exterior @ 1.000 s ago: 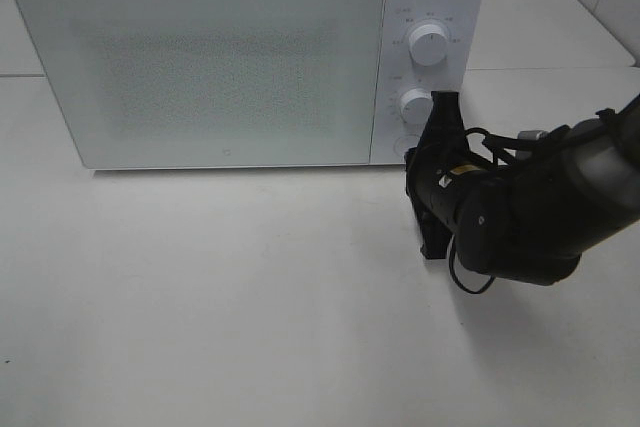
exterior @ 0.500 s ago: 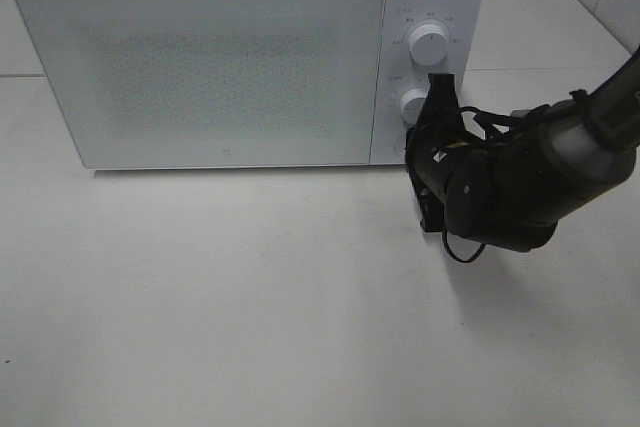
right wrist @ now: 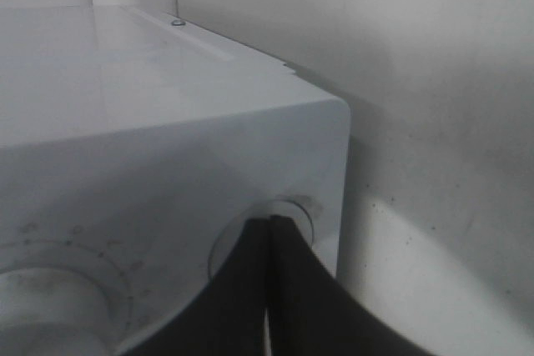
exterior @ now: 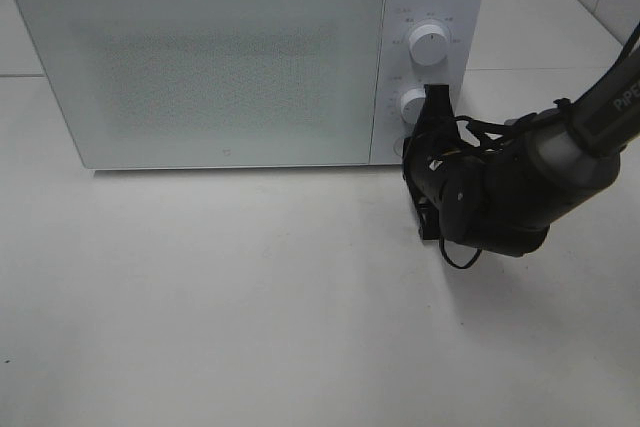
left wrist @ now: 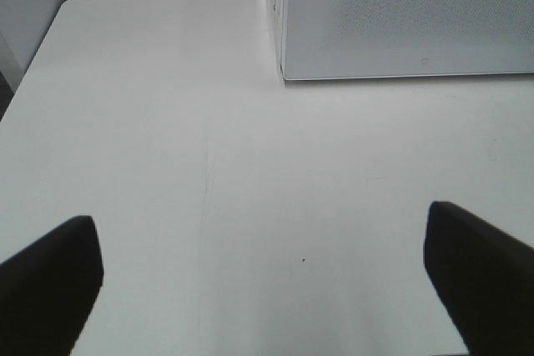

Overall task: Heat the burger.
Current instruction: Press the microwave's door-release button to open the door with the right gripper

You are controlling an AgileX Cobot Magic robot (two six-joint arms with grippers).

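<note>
The burger is hidden in every view. The white microwave [exterior: 200, 67] stands at the back of the table with its door closed. My right gripper [exterior: 412, 152] is shut and empty, turned on its side. Its tips rest against the round button at the bottom of the control panel. In the right wrist view the shut fingertips [right wrist: 269, 235] touch that button [right wrist: 294, 206], with a dial [right wrist: 42, 298] beside it. My left gripper [left wrist: 265, 289] is open and empty over bare table, in front of the microwave's left corner [left wrist: 284, 56]. It does not show in the exterior view.
Two white dials, the upper dial [exterior: 428, 45] and the lower dial [exterior: 413, 104], sit on the panel above the button. The black right arm [exterior: 510, 192] reaches in from the right edge. The white table [exterior: 250, 297] lies in front of the microwave.
My right arm has moved a little left and toward the microwave, bringing the shut gripper tips closer against the panel's lower button. The microwave door stays closed.
</note>
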